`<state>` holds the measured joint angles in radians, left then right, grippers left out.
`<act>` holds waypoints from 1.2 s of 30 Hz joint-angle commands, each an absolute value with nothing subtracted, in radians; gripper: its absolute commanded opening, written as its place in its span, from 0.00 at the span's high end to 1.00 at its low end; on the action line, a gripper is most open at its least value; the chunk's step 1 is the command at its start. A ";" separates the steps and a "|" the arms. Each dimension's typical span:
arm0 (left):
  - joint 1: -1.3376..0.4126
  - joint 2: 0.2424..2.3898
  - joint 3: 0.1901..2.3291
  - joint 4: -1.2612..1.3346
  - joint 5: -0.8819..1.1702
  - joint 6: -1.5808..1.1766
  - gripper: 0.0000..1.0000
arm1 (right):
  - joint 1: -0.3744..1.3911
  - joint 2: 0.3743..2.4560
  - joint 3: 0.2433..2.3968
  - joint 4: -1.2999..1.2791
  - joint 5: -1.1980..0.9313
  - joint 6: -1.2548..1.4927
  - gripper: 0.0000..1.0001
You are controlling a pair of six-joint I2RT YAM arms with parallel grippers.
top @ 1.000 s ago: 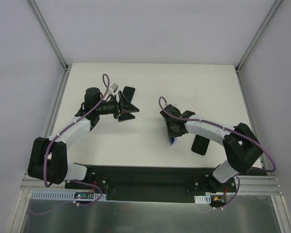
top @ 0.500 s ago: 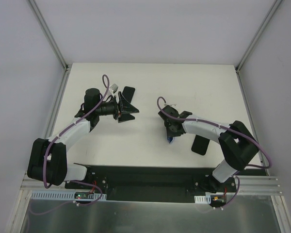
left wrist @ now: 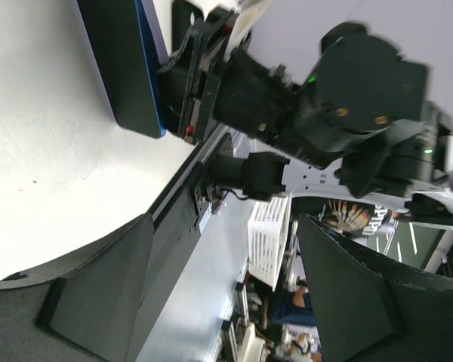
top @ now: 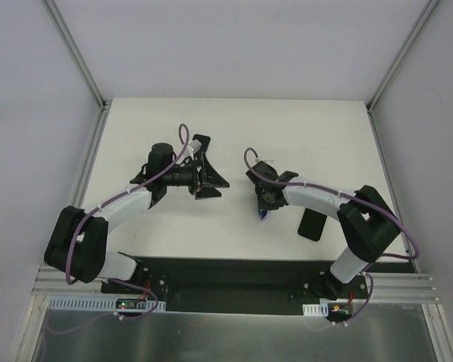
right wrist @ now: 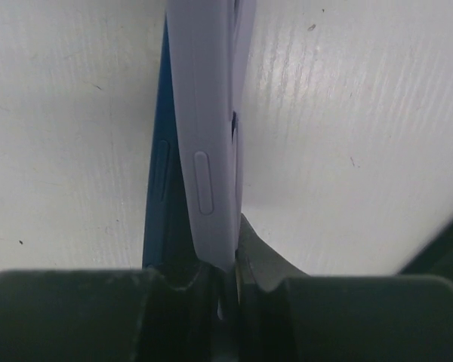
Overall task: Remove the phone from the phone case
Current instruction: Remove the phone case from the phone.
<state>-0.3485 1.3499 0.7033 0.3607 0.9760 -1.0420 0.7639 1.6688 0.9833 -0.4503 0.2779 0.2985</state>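
Right wrist view shows right jaws clamping cased phone [right wrist: 204,151] edge-on; left jaws wide.

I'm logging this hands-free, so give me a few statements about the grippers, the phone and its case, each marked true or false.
The right gripper is shut on the slim lilac-and-blue phone and case. True.
The left gripper is closed on it too. False: it is open and empty.
The phone and case lie flat on the white table. False: they are held on edge.
A flat black rectangle lies on the table beside the right arm. True.
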 commanded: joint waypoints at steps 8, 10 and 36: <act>-0.523 1.447 0.696 0.426 0.845 -0.867 0.29 | 0.738 1.789 0.985 -0.314 -0.152 0.368 0.99; -0.538 1.415 0.683 0.431 0.815 -0.801 0.30 | 0.735 1.760 0.999 -0.334 -0.220 0.385 0.99; -0.798 1.273 0.769 0.121 0.267 -0.396 0.37 | 0.729 1.756 1.321 -0.790 -0.291 0.532 0.98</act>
